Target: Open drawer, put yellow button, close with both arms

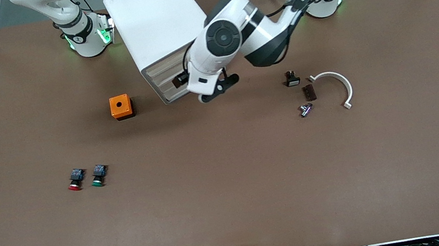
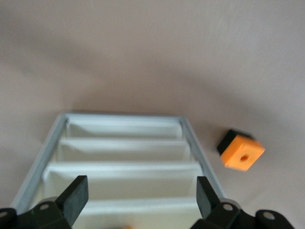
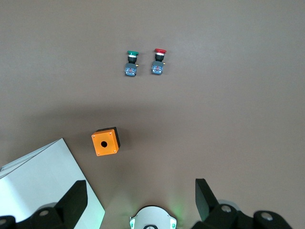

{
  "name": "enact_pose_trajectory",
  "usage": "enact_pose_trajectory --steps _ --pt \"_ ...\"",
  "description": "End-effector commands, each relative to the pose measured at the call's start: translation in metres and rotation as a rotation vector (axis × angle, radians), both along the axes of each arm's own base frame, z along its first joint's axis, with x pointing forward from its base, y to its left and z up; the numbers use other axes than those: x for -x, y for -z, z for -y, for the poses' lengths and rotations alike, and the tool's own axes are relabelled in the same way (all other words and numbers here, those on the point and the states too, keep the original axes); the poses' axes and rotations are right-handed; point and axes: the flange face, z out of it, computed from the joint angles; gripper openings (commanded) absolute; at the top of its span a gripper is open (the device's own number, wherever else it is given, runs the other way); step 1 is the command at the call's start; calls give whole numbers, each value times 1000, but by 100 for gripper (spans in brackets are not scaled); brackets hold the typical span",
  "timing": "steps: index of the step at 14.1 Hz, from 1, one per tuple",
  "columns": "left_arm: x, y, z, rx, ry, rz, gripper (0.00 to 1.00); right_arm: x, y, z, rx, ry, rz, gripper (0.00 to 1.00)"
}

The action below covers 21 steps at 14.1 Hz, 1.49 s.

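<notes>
The left gripper hangs at the front of the cabinet with its two fingers spread wide and nothing between them; its wrist view looks straight down the stack of drawer fronts, and the drawer, the top one, lies just beneath the fingertips, its long edge running across the gap from finger to finger; whether it is pulled out or pushed home I cannot tell, since the left arm's wrist covers most of that front in the front view; the yellow button shows nowhere on the open table, and a speck of orange at the edge of the left wrist view, in line with the top drawer, may be its cap, though that is too little to be sure; the drawer slides out toward the front camera and the left arm's end of the table, so, to my mind, the left arm is the one placed to act on it; the right gripper waits high above the table, fingers likewise apart and empty, over the ground near its own base, with the orange box beside the cabinet and the red button and green button nearer the front camera.
</notes>
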Motion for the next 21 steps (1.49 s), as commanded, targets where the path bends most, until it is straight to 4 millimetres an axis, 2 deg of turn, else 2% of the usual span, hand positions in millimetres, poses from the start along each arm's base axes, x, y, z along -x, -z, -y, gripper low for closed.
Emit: enact_pose_trajectory --steps 1,4,7,9,11,13,17,18,21 --pt "-10 -21 -40 -43 34 86 100 9 -3 -4 16 -9 30 100" --pt "-14 -34 -96 -53 120 139 100 11 -3 -8 39 -22 31 100" --pt "-12 -38 -167 -96 226 193 100 10 -4 -15 44 -33 35 100" --pt "-8 -37 -203 -151 307 233 100 11 -5 -20 46 -42 37 100" --pt "-11 -41 -242 -162 349 252 100 11 -5 -17 46 -36 37 100" --pt "-12 -43 -287 -189 308 254 100 16 -3 -9 33 -16 34 100" --pt "-29 -60 -357 -169 420 288 100 21 -5 -13 32 -22 53 100" --pt "-37 -66 -380 -163 434 296 100 21 -5 -12 32 -21 55 100" --pt "-46 -83 -416 -182 453 320 100 21 -5 -12 32 -25 58 100"
